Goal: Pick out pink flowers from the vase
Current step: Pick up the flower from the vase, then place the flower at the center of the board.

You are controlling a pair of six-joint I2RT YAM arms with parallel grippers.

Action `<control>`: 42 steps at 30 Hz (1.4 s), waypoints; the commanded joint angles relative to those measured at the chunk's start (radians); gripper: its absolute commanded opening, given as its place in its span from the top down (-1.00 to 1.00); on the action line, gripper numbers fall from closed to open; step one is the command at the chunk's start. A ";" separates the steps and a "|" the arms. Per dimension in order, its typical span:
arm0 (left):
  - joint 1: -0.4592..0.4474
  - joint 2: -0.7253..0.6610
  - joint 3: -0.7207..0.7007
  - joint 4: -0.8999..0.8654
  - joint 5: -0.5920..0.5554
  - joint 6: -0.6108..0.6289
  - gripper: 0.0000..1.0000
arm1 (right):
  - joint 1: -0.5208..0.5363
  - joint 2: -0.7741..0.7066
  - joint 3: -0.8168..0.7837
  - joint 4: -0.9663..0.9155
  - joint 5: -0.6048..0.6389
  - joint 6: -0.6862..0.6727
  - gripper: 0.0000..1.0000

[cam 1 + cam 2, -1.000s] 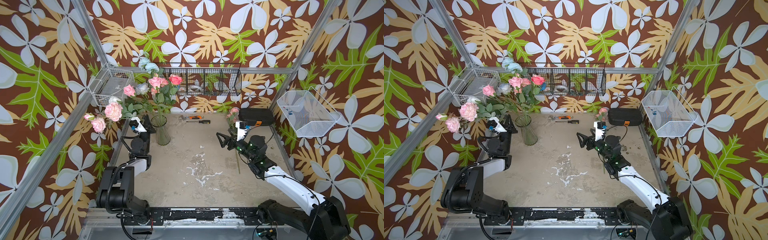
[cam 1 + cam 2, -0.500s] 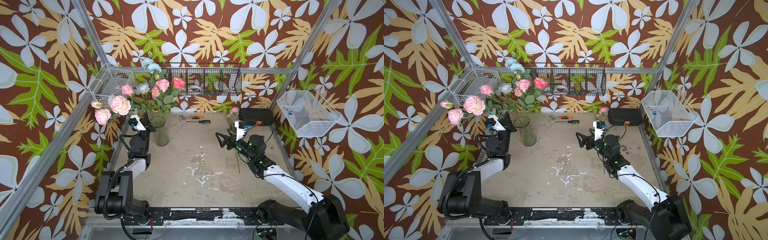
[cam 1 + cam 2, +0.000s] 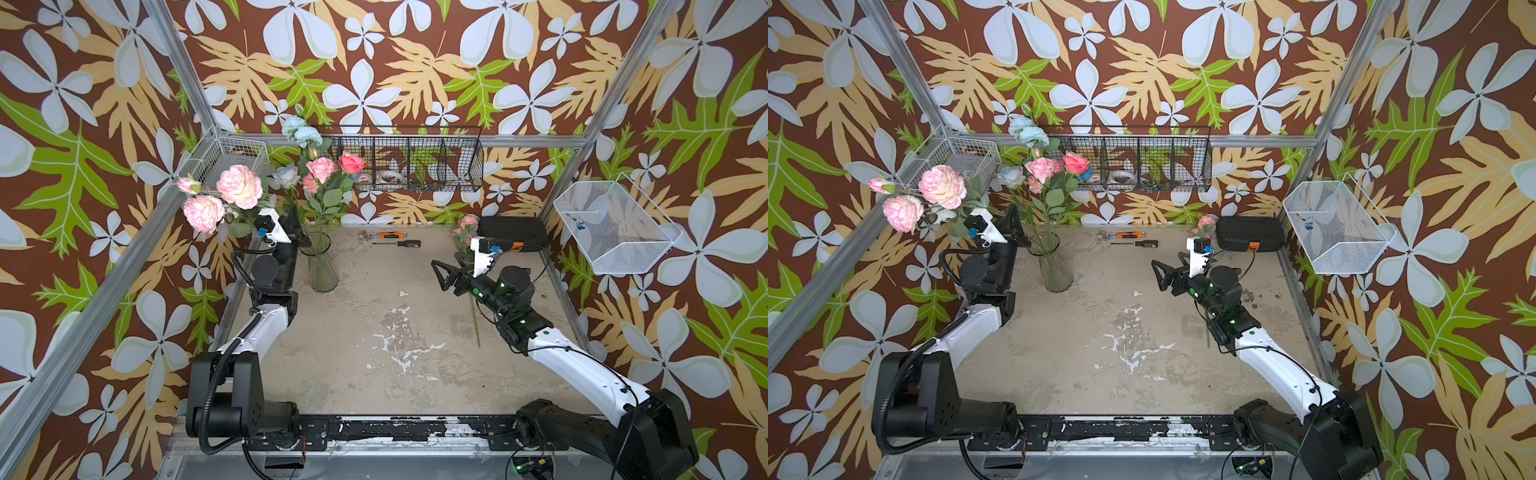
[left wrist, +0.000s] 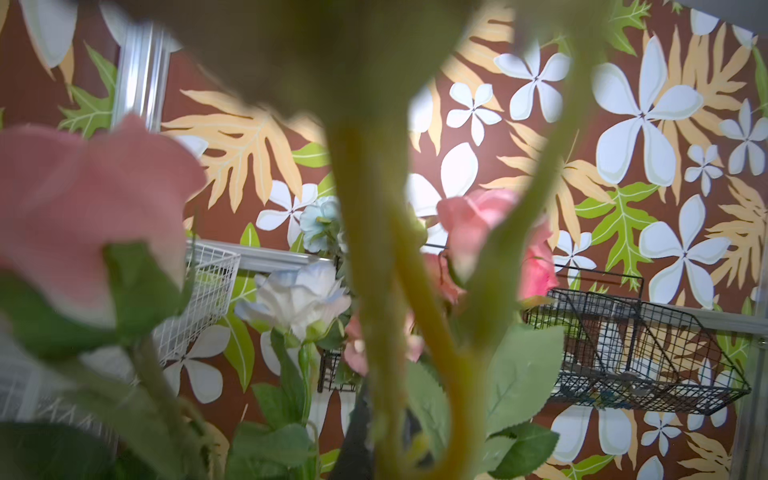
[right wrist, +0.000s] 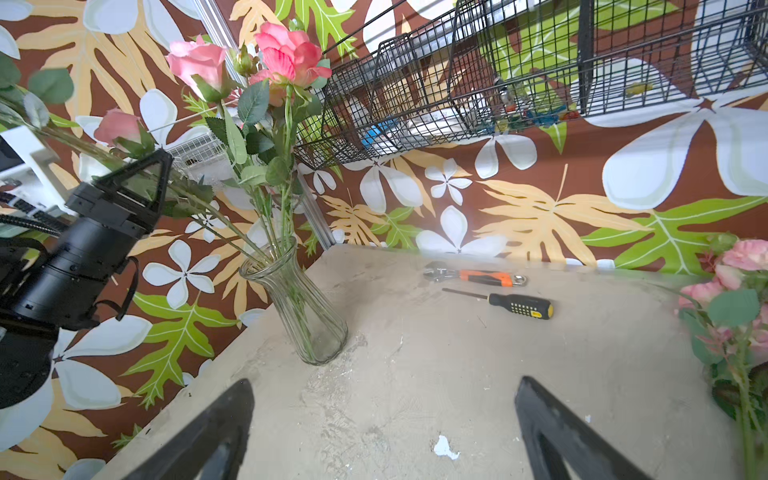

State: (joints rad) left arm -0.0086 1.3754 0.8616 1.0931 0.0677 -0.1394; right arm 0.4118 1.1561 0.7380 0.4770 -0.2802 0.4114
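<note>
My left gripper [image 3: 296, 224] clenches the stem of the pink flowers [image 3: 239, 192] near the vase [image 3: 323, 274] rim; my right gripper [image 3: 446, 276], well apart from it, is released.

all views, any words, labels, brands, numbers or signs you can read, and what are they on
No text can be read in any view.
screwdriver: yellow dots on the black handle, no letters.
wrench: any marking is too small to read.
black case: orange tab, no legible print.
tape rolls in the black wire basket: too small and blurred to read.
</note>
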 commanded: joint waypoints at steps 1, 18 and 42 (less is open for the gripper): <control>-0.007 -0.023 0.073 -0.145 0.072 0.057 1.00 | 0.001 0.004 0.016 0.002 0.003 0.004 -0.94; -0.093 -0.103 0.464 -0.680 0.332 0.039 1.00 | 0.002 -0.038 0.148 -0.104 -0.146 -0.014 -0.95; -0.450 -0.165 0.103 -0.462 0.524 -0.154 1.00 | 0.200 0.079 0.170 -0.036 -0.346 -0.195 -0.97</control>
State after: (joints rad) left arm -0.4137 1.2091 0.9657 0.5404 0.5388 -0.2779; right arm 0.6044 1.2312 0.9066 0.3965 -0.6277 0.2516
